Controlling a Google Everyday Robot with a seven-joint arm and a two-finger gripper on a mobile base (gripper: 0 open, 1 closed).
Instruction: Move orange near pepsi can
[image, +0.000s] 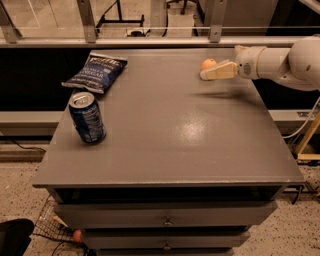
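We see the grey table (165, 150). The gripper (206, 74) hovers over its far right corner; whether it is spread, we cannot tell. The chip bag (97, 72) lies far left, the pepsi can (87, 117) stands at the left edge, and the orange (208, 63) sits far right.

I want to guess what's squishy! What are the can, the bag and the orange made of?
The pepsi can looks like thin metal: silver top, glossy printed side. The chip bag seems plastic film, wrinkled and slightly shiny. The orange looks like fruit with matte peel, maybe a plastic one. The gripper, just beside the orange, looks smooth cream plastic.
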